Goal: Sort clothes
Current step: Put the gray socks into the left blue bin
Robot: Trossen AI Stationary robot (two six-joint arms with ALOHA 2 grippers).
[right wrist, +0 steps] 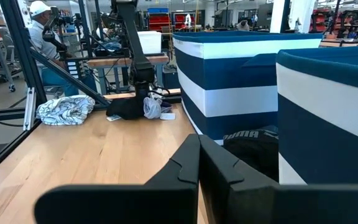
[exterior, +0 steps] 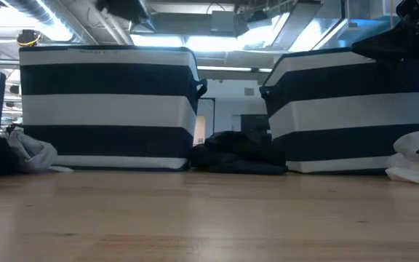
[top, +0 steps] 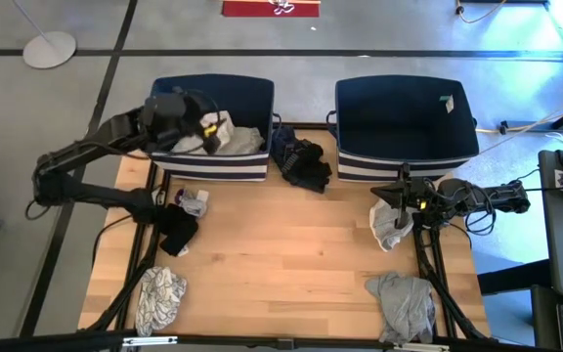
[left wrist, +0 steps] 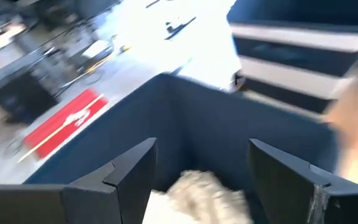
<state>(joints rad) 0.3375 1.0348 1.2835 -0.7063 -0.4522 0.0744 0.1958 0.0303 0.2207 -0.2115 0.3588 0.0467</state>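
Left gripper (top: pixel 206 125) open over the left bin (top: pixel 259 168); right gripper (top: pixel 379 190) shut and empty.

At lower left of the high view lies a patterned garment (top: pixel 160 297); above it, a black one (top: pixel 177 231) touching a small grey one (top: pixel 194 202). In the upper left, pale clothes (top: pixel 228 139) lie in the left bin, with the left gripper's spread fingers (left wrist: pixel 132 177) holding nothing above them. A dark heap (top: pixel 299 161) sits between the bins. At right, the right bin (top: pixel 404 164); below it a white garment (top: pixel 390 224) beside the right gripper, and a grey one (top: pixel 404 303) at lower right.
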